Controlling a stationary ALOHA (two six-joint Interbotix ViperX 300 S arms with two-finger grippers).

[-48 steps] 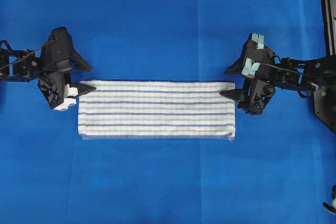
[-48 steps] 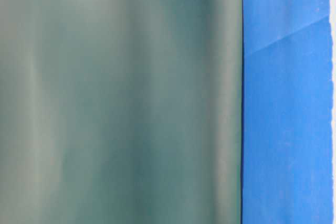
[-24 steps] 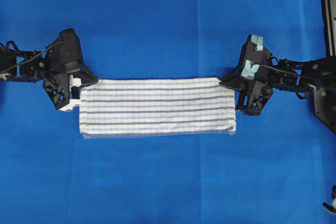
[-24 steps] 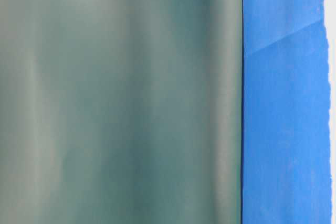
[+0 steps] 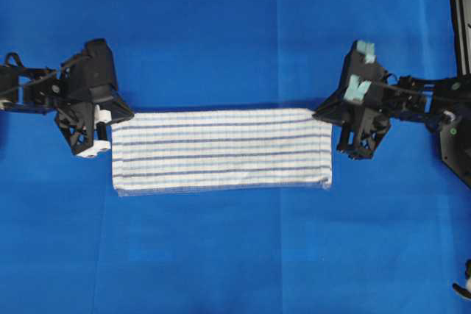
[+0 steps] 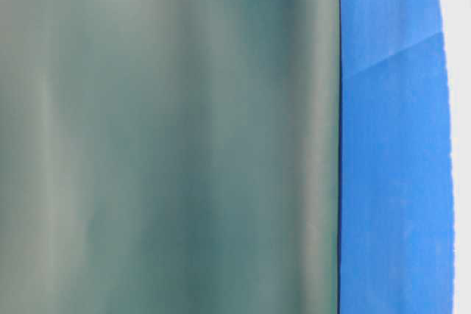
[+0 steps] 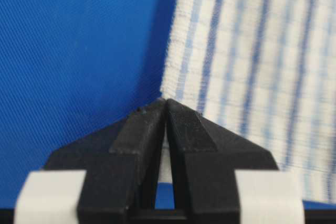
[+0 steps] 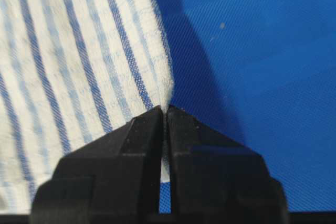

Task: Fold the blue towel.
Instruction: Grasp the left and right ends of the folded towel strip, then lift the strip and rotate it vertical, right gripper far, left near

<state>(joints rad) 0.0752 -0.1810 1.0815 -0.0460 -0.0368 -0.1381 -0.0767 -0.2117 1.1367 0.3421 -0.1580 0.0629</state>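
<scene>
The blue towel (image 5: 221, 151), white with thin dark and pale blue stripes, lies as a long folded band across the middle of the blue table covering. My left gripper (image 5: 125, 114) is shut on its far left corner, with cloth pinched between the black fingers (image 7: 139, 129). My right gripper (image 5: 321, 114) is shut on the far right corner, and the towel's edge (image 8: 165, 90) runs into its closed jaws. The far edge is lifted slightly off the table between the two grippers. The near edge (image 5: 221, 187) rests flat.
The blue table covering (image 5: 235, 255) stretches all around the towel. A black frame (image 5: 460, 20) stands at the right edge. The table-level view is filled by a blurred grey-green surface (image 6: 169, 137), with a strip of blue covering (image 6: 394, 182) at its right.
Both grippers went from open beside the towel's far corners to shut on them. They have since drawn those corners slightly up and away, and the far edge has risen.
</scene>
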